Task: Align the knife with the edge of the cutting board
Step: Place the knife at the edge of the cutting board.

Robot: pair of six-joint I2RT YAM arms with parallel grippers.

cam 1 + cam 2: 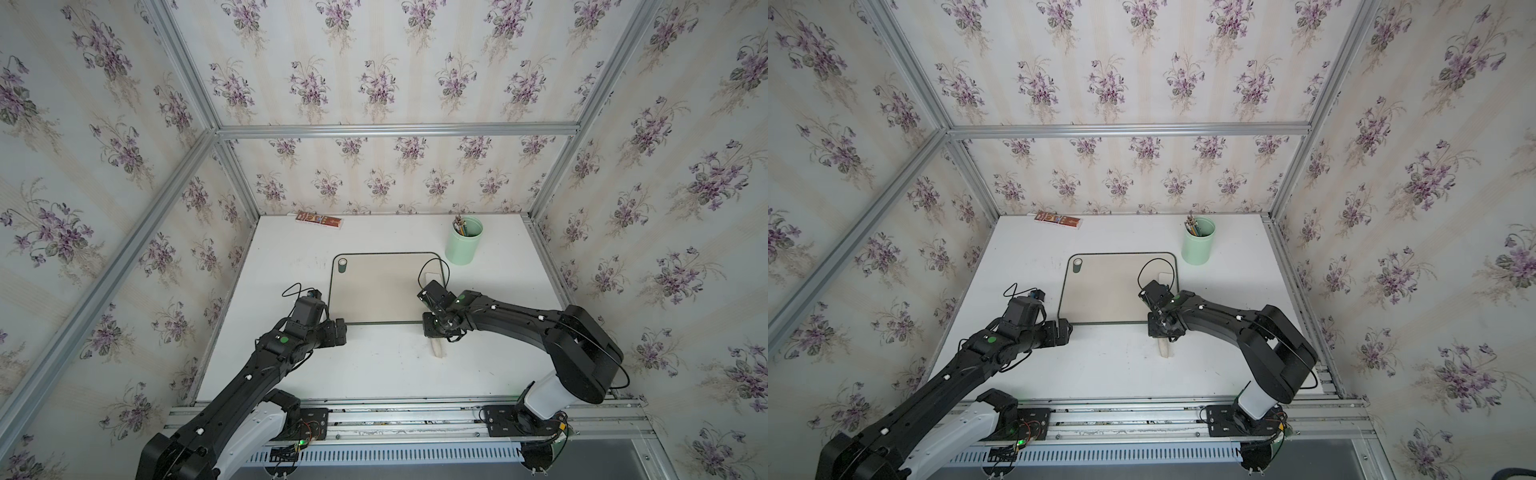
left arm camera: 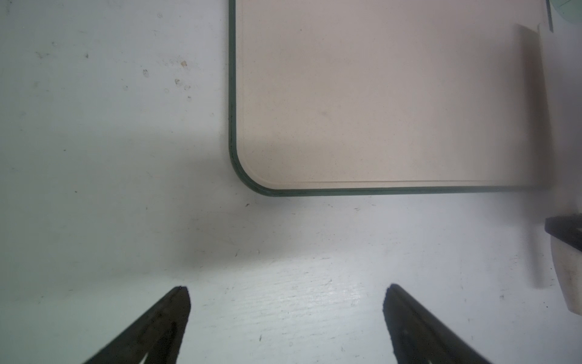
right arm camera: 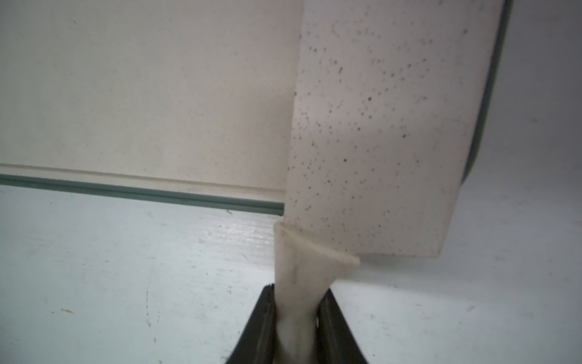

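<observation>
The knife (image 3: 378, 132) is gripped at its handle by the right gripper (image 3: 299, 294), the jaws closed hard on the handle just behind the blade. The grip is judged to be taken there so that the broad blade can be steered without being covered. The blade is laid over the 3 o'clock side of the cutting board (image 1: 374, 291), running from 12 to 6 o'clock, and the handle is left sticking out past the board's 6 o'clock edge over the worktop (image 1: 374, 365). In the right wrist view the blade's outer side is seen just inside the green rim and nearly parallel to it, so alignment is judged almost done. Whether the blade lies flat or is held slightly lifted cannot be told. The left gripper (image 2: 286, 293) is held open and empty above bare worktop near the board's 7 o'clock corner, not touching it, apparently parked clear of the work. A green cup (image 1: 464, 241) of pencils at 1 o'clock and a flat box (image 1: 320, 220) at 11 o'clock are set apart from the board.
</observation>
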